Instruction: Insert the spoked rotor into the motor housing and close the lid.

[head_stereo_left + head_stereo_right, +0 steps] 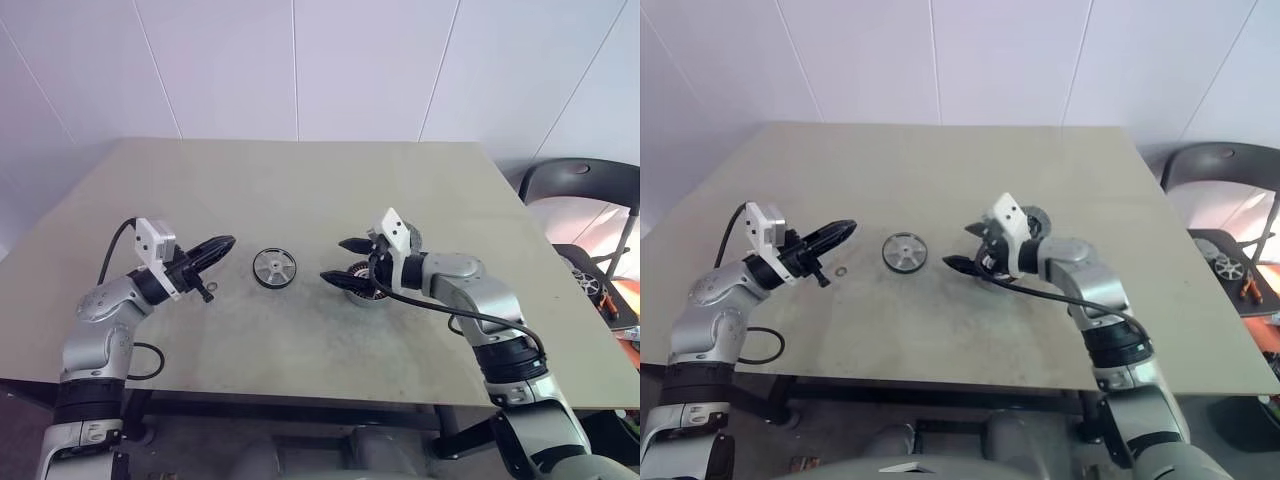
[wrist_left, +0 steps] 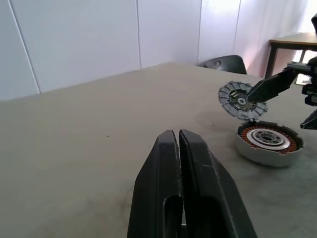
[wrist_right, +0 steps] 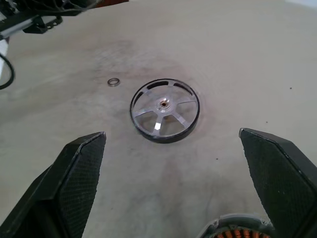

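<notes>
The spoked rotor (image 1: pixel 273 268) lies flat on the table (image 1: pixel 300 190) between my two grippers, and shows again as the spoked rotor (image 3: pixel 165 110). My right gripper (image 1: pixel 338 260) is open just to its right, pointing at it with nothing between the fingers (image 3: pixel 74 173). Under that gripper sits the motor housing (image 2: pixel 267 143), copper windings facing up. Tilted on edge just behind the housing is the lid (image 2: pixel 241 100), which seems to lean on the far rim. Left of the rotor my left gripper (image 1: pixel 215 250) hovers shut and empty, fingers (image 2: pixel 168 163) pressed together.
A tiny metal ring (image 3: pixel 114 82) lies on the table near the left gripper. A dark chair (image 1: pixel 580 180) and a side surface with loose parts (image 1: pixel 600 285) stand past the table's right edge. A white wall runs behind the table.
</notes>
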`<state>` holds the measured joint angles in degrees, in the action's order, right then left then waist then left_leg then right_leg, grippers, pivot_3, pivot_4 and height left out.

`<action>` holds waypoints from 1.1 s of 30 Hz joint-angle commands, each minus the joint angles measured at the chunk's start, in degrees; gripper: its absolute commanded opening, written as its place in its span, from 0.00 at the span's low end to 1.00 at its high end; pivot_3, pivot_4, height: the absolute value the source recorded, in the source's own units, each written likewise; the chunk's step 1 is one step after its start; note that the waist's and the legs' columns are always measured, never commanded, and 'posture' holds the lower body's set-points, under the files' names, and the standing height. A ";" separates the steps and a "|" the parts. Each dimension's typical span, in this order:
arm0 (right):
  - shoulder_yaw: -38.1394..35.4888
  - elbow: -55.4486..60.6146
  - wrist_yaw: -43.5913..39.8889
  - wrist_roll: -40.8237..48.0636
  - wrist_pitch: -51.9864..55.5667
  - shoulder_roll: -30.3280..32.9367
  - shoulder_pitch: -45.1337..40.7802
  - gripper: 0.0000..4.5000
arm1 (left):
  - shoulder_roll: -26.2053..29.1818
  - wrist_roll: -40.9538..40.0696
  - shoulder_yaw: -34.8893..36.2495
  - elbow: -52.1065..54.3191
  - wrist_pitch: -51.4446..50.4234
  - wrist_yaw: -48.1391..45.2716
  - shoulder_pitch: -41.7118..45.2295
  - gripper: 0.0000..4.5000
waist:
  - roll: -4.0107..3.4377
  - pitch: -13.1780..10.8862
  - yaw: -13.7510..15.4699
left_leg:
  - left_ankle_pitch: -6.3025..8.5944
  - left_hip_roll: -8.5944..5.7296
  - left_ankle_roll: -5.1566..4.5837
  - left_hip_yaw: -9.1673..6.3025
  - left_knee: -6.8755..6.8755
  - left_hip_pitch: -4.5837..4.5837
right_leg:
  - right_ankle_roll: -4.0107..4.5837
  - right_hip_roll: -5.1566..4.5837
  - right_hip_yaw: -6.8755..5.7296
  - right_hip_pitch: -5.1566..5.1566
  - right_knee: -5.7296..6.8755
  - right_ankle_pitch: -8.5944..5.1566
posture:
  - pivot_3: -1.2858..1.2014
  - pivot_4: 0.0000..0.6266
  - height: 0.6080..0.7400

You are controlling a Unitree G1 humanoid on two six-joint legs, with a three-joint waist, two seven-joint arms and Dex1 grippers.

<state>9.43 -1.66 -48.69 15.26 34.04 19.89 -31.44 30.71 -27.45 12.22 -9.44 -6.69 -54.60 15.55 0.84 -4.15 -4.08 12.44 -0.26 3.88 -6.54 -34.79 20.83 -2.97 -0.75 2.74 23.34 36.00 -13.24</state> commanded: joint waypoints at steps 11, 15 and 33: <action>10.50 -11.75 2.51 -7.60 -9.56 -12.08 -12.12 1.00 | 4.19 3.69 4.21 -4.72 5.92 4.12 1.15 0.04 | 0.00 0.00 0.04 | 0.00 0.00 0.00 -0.01 0.07 0.06 | -0.02 0.00 0.00 0.09 0.05 0.02 | 0.52 0.00 1.00; 11.87 -15.71 2.19 -9.44 -13.01 -14.27 -14.33 1.00 | 4.10 0.84 5.89 -3.11 3.72 2.85 -4.21 0.04 | -0.01 0.00 -0.12 | 0.00 0.01 0.00 0.00 0.12 0.03 | -0.01 -0.01 0.03 0.09 0.04 0.02 | 0.52 0.00 1.00; 10.81 -15.00 1.24 -9.23 -12.82 -14.98 -12.75 1.00 | -1.46 0.99 6.59 -5.69 5.79 6.60 -7.46 0.45 | 0.01 0.01 0.10 | 0.01 0.02 0.01 -0.06 0.11 0.10 | 0.00 -0.02 -0.03 0.14 0.04 0.01 | 0.52 0.00 1.00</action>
<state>21.57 -18.37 -47.66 5.80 21.63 5.10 -43.48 28.96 -26.91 18.86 -15.30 -2.74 -47.98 6.59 0.85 -4.14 -3.97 12.44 -0.24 3.89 -6.60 -34.67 20.94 -2.97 -0.76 2.71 23.47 36.04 -13.23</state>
